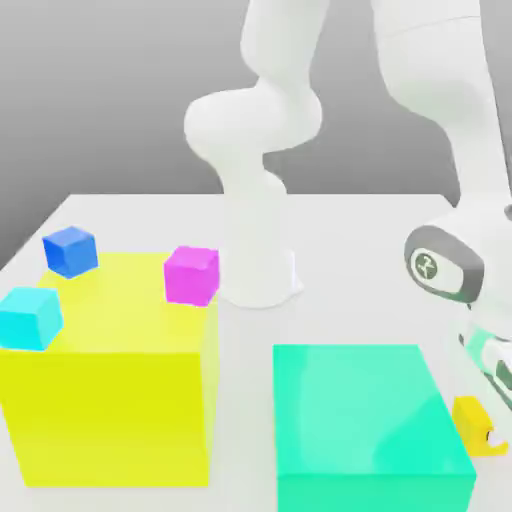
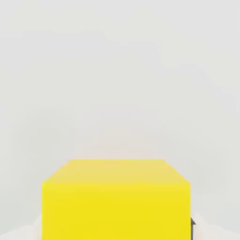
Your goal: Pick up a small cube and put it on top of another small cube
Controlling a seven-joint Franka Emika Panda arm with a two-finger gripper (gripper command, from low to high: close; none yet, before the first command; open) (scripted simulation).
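Yellow and small, the plain cube (image 1: pixel 470 420) is sitting low on the white table (image 1: pixel 350 230), just beside the large teal block (image 1: pixel 365 425) at the exterior view's right. The white robot arm (image 1: pixel 440 120) is reaching down over it, and its two-finger gripper (image 1: pixel 482 428) is clamping tight around the small yellow cube (image 2: pixel 116 199). A large yellow block (image 1: pixel 110 400) is standing at the exterior view's left, carrying small blue (image 1: pixel 70 250), cyan (image 1: pixel 30 318) and magenta (image 1: pixel 192 274) cubes on top.
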